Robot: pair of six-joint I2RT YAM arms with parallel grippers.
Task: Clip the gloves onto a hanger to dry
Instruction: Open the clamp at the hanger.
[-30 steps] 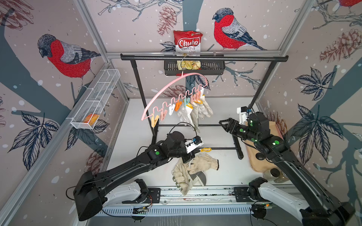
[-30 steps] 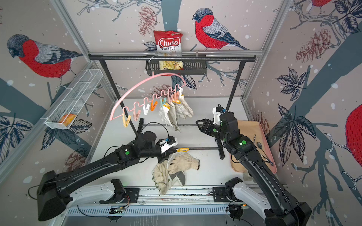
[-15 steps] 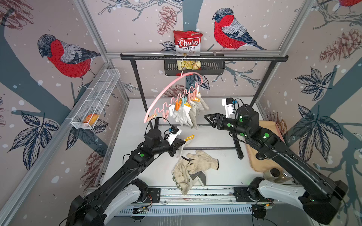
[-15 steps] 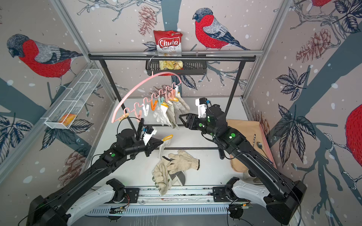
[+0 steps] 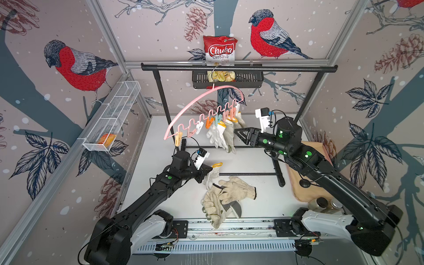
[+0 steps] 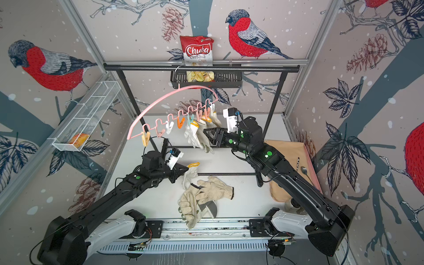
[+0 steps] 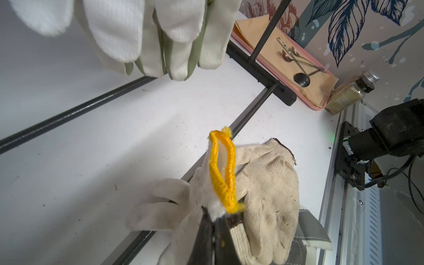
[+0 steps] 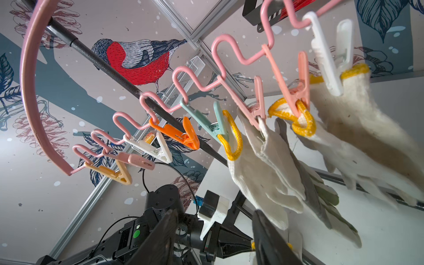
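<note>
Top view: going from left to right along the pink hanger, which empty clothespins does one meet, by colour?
yellowish clothespin → pink clothespin → white clothespin → orange clothespin

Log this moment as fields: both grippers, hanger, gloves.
left gripper: shut on yellow-cuffed knit glove, held by its cuff
right gripper: open, empty, beside the clipped gloves
hanger: hooked on black rack; four clothespins hold gloves, four are empty
loose gloves: piled on white table
</note>
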